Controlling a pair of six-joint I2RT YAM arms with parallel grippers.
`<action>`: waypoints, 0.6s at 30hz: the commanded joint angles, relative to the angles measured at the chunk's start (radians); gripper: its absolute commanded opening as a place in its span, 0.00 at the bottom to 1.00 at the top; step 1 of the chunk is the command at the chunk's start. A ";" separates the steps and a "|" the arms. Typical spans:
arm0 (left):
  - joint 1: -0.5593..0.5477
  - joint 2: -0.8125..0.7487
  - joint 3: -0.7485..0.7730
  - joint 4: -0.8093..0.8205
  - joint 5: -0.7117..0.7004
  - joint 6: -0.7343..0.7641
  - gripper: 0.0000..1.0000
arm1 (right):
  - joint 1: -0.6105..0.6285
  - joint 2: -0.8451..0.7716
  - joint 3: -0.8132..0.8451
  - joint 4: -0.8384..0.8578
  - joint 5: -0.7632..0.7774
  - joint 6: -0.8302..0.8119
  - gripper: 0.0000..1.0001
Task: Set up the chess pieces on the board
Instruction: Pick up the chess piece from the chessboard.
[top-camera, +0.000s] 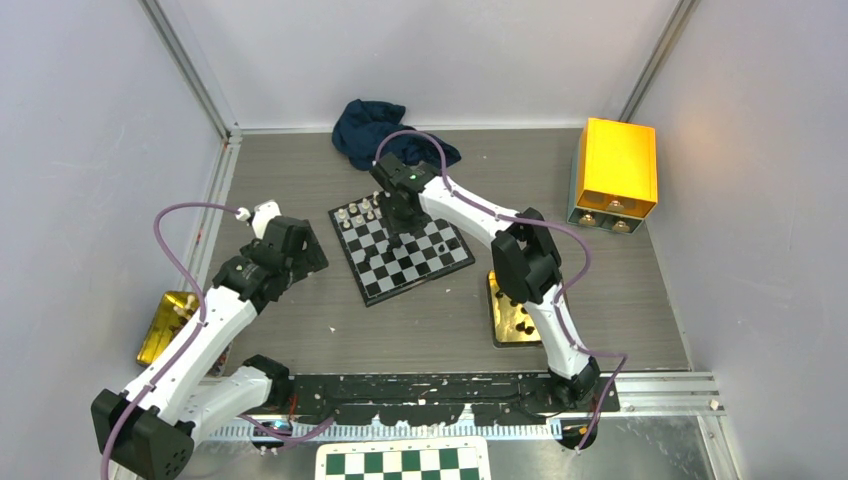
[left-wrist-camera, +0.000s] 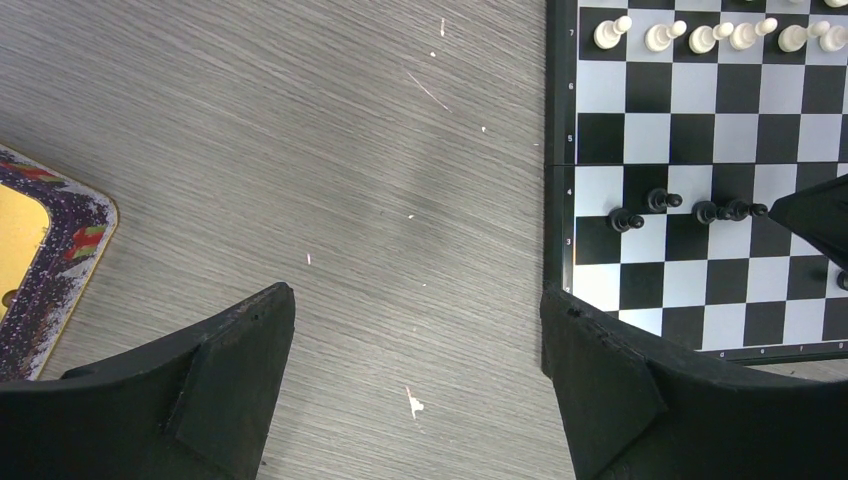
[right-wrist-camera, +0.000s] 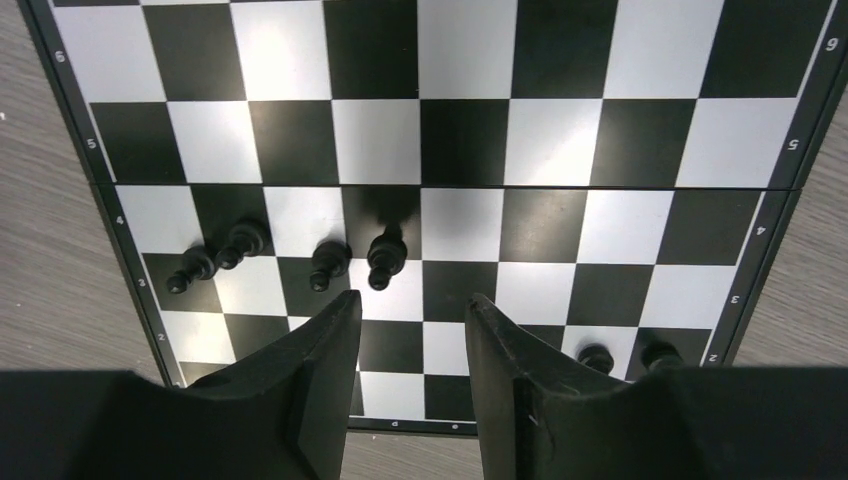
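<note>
The small black-and-silver board (top-camera: 402, 276) lies mid-table. White pieces (top-camera: 356, 214) stand along its far-left edge and show as a row in the left wrist view (left-wrist-camera: 705, 36). Several black pawns (right-wrist-camera: 328, 262) stand in an uneven row near the board's middle, also seen in the left wrist view (left-wrist-camera: 660, 200). Two more black pieces (right-wrist-camera: 597, 357) stand near the board's near edge. My right gripper (right-wrist-camera: 412, 300) hovers over the board (right-wrist-camera: 465, 140), open and empty, just behind the pawn row. My left gripper (left-wrist-camera: 417, 300) is open and empty over bare table, left of the board (left-wrist-camera: 690, 110).
A gold tray (top-camera: 513, 318) with dark pieces lies right of the board, under the right arm. Another gold tray (top-camera: 163, 327) lies far left. A dark blue cloth (top-camera: 372, 128) sits behind the board. A yellow box (top-camera: 617, 168) stands back right. A green-and-white board (top-camera: 405, 463) lies at the near edge.
</note>
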 joint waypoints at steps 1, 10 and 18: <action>-0.003 -0.019 0.035 0.011 -0.017 0.015 0.94 | 0.009 -0.013 0.055 -0.007 -0.012 -0.004 0.49; -0.002 -0.025 0.028 0.013 -0.017 0.017 0.94 | 0.016 0.005 0.048 0.002 -0.016 0.002 0.48; -0.003 -0.033 0.021 0.012 -0.021 0.020 0.94 | 0.017 0.025 0.059 0.006 -0.024 0.007 0.47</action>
